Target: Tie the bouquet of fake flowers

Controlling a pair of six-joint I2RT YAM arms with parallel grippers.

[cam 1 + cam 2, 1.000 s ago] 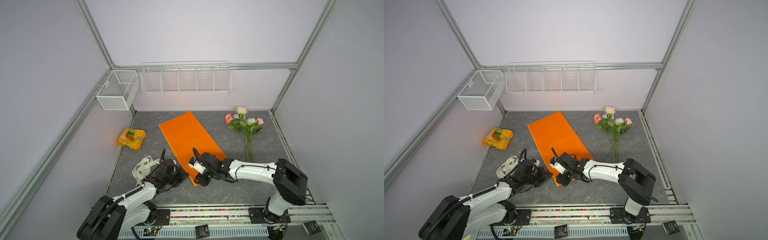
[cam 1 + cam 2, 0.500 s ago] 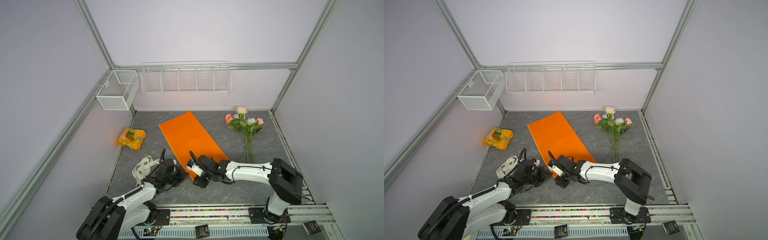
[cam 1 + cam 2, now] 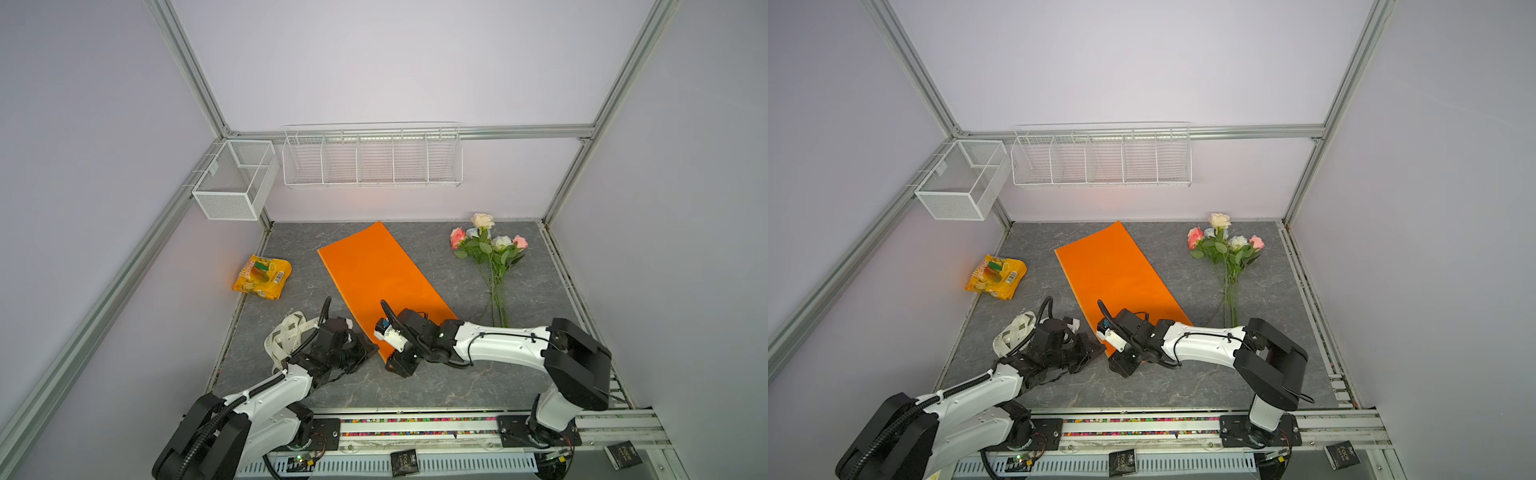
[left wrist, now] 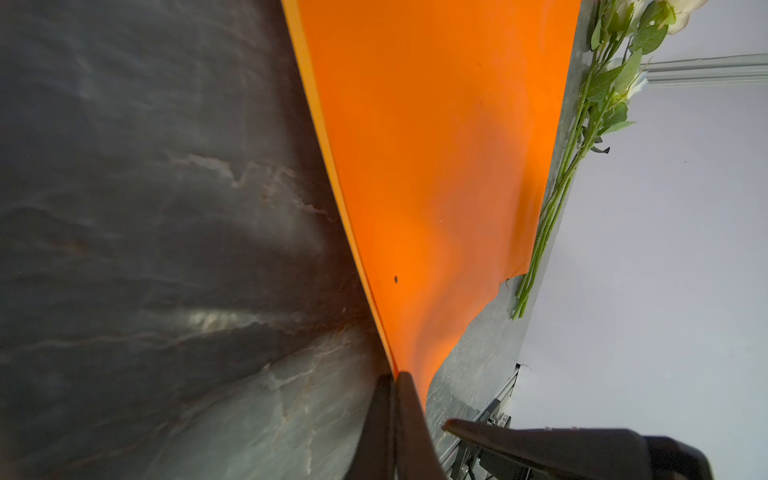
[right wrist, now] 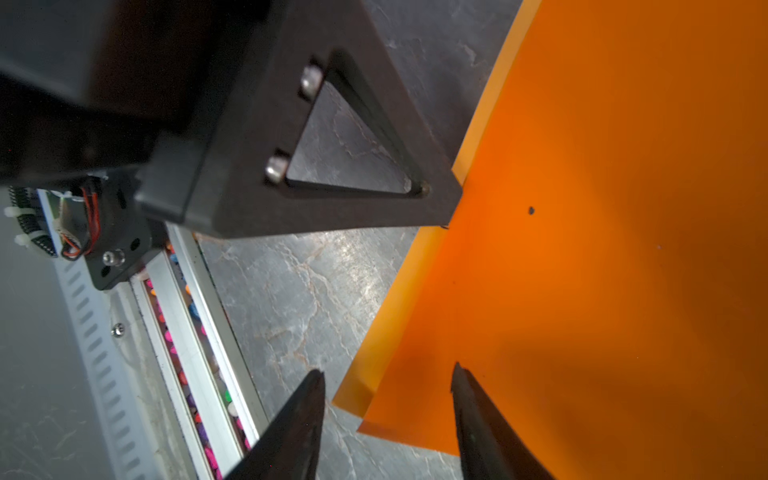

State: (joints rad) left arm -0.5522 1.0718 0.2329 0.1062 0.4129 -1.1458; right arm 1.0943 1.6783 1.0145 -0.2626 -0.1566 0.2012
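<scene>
The bouquet (image 3: 491,262) (image 3: 1226,262) lies flat at the far right of the desk (image 3: 457,378), its stem ends close by the right forearm. Its pink, cream and white roses sit over green leaves, and its long thin stems run toward the near edge. Nothing wraps it or binds it.

Beside it, slantwise across the middle, lies the orange paper (image 3: 374,270) (image 3: 1113,270). The left pincer (image 4: 392,386) is clenched at the paper's long left edge, short of the near corner, which lies free. The right pincer (image 5: 387,369) is released, one tip over the bare desk and one over the paper; whether either touches cannot be told.

In the left wrist view the blooms of the bouquet (image 4: 600,83) are cut off by the frame. The ribbon (image 3: 286,334) is partly hidden behind the left arm. A snack bag (image 3: 262,276) lies at the far left.
</scene>
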